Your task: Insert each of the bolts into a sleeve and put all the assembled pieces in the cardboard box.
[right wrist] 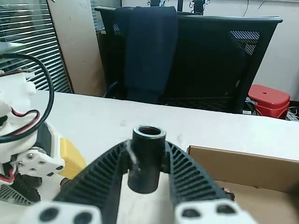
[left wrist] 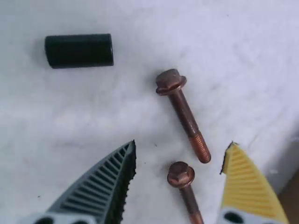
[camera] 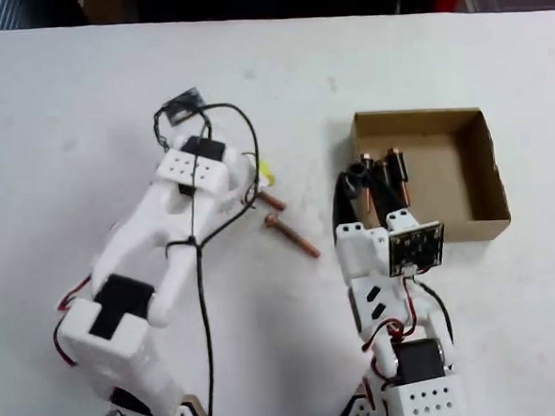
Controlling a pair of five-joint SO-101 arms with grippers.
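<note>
Left wrist view: we see left gripper (left wrist: 180, 156) spread wide just over bolts (left wrist: 183, 114) lying on table (left wrist: 243, 46), loose sleeve (left wrist: 79, 50) on its side, apart from them. Right wrist view tells us more than high view does: right gripper (right wrist: 147, 150) pinching upright sleeve (right wrist: 147, 170), bore up, beside cardboard box (right wrist: 243, 163).

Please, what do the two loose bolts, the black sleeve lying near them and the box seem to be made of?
The bolts: metal, probably copper-plated or copper-coloured; reddish sheen, cut threads. The sleeve: smooth matte black; plastic or blackened metal, I cannot tell which. The box: plain brown cardboard, dull surface, thin folded walls.
</note>
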